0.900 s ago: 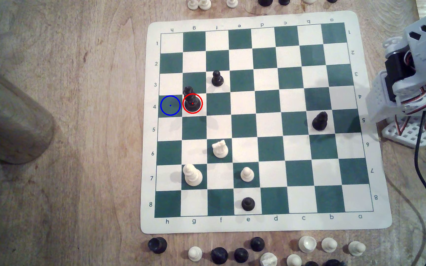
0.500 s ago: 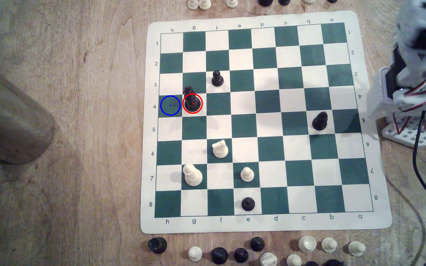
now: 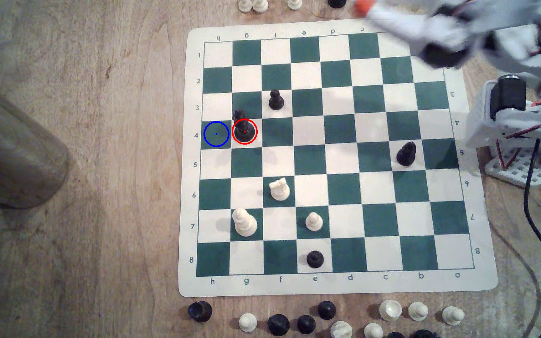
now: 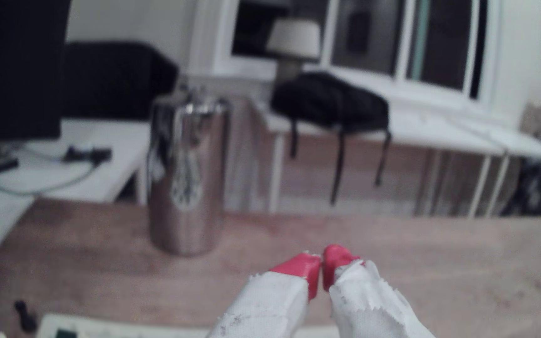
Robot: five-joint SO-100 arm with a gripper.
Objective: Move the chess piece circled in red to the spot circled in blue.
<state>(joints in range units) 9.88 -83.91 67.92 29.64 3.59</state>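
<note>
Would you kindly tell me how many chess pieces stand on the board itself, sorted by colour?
Black: 4 (red-circled tall piece, f3 pawn, e8 pawn, b5 domed piece)
White: 3 (f6 piece, g7 tall piece, e7 pawn)
Total: 7

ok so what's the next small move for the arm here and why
Probably swing the tool across the board toward the tall glossy black crowned piece in the red ring and open on the way. The red tips look closed with nothing between them, and that piece stands untouched beside the blue-ringed dark green square.
</note>
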